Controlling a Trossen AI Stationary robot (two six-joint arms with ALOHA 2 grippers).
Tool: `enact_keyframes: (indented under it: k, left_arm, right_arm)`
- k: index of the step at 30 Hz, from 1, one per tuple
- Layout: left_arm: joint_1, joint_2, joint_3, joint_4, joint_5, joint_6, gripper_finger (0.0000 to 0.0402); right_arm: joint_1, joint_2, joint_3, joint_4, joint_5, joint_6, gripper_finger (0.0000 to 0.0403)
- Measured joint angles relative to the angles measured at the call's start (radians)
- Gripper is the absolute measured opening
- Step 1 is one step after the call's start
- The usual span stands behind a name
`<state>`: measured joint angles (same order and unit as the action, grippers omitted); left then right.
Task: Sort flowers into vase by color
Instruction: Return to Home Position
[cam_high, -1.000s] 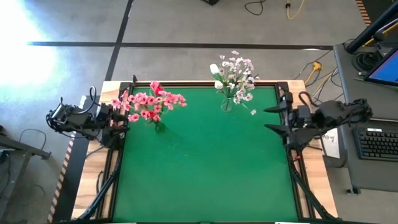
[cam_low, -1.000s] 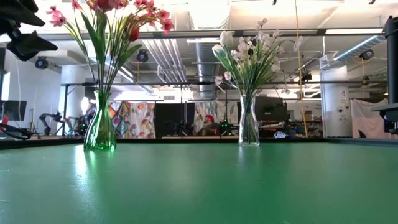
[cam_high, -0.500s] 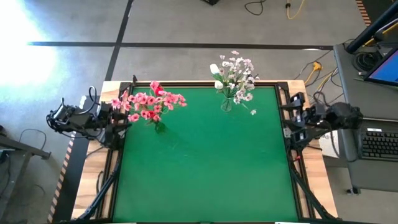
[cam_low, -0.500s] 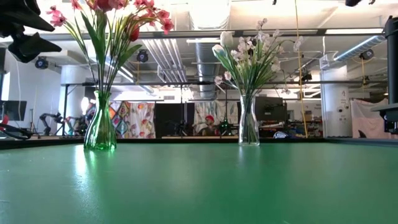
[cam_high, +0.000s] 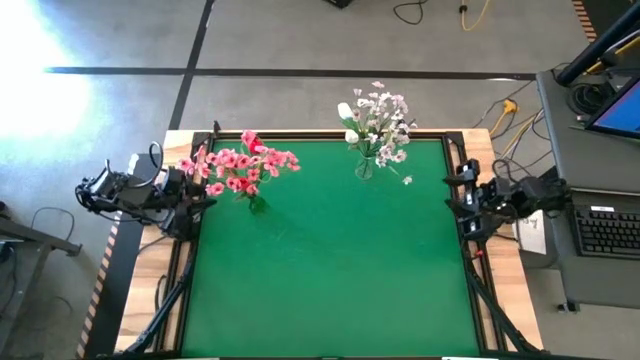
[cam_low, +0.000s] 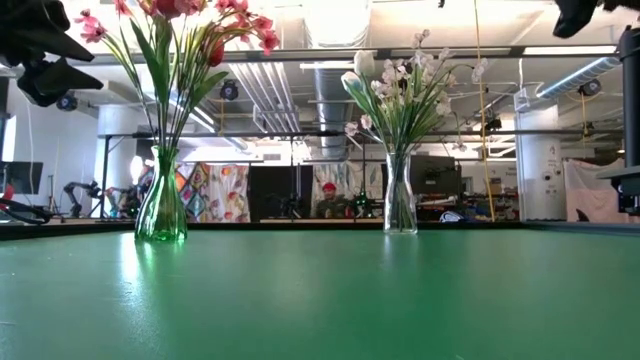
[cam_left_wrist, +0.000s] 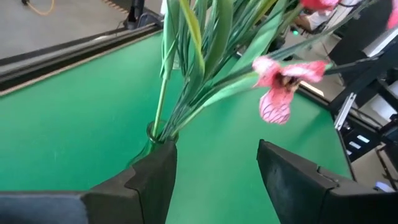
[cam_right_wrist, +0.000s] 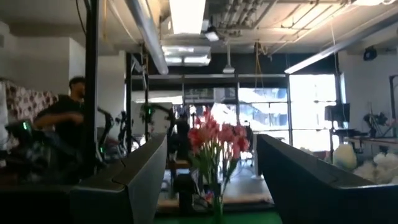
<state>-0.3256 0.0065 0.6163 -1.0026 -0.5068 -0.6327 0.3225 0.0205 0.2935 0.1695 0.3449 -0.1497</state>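
Pink and red flowers (cam_high: 240, 165) stand with their stems in a green glass vase (cam_low: 161, 208) on the green table's far left. White flowers (cam_high: 376, 125) stand in a clear vase (cam_low: 400, 197) at the far right. My left gripper (cam_high: 198, 200) hovers open at the left edge, right beside the pink bunch. Its fingers (cam_left_wrist: 152, 180) have nothing between them, and the green vase's mouth (cam_left_wrist: 158, 134) shows just past them. My right gripper (cam_high: 452, 192) hangs open at the right edge, facing across the table toward the pink bunch (cam_right_wrist: 214, 140).
The green mat (cam_high: 330, 260) lies bare between the arms. A dark frame (cam_high: 470, 250) borders the table. A desk with a keyboard (cam_high: 605, 230) stands to the right. A person (cam_right_wrist: 65, 118) shows in the room beyond the table.
My right gripper has drawn back toward the table's right edge and sunk, coming into the top of the low view, its nose tipping up a little. My left gripper's fingers have drawn somewhat closer together. The flowers and vases have not moved.
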Motion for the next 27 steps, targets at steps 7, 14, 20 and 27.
enact_keyframes:
  k: [7, 14, 20, 27]
  left_arm:
    - [0.000, 0.001, -0.019, 0.020, 0.002, -0.008, 0.0212]
    - [0.000, 0.001, -0.038, 0.051, 0.016, -0.061, 0.0212]
    - [0.000, 0.001, -0.105, 0.046, -0.032, -0.088, 0.0212]
    - [0.000, 0.012, -0.216, 0.129, 0.006, -0.064, 0.0213]
  right_arm:
    - [0.000, -0.008, -0.141, 0.130, -0.004, -0.056, 0.0242]
    - [0.000, -0.007, -0.282, 0.285, 0.010, -0.090, 0.0242]
    - [-0.002, -0.005, -0.282, 0.244, 0.049, -0.070, 0.0242]
    - [-0.002, -0.005, -0.276, 0.285, 0.045, -0.069, 0.0242]
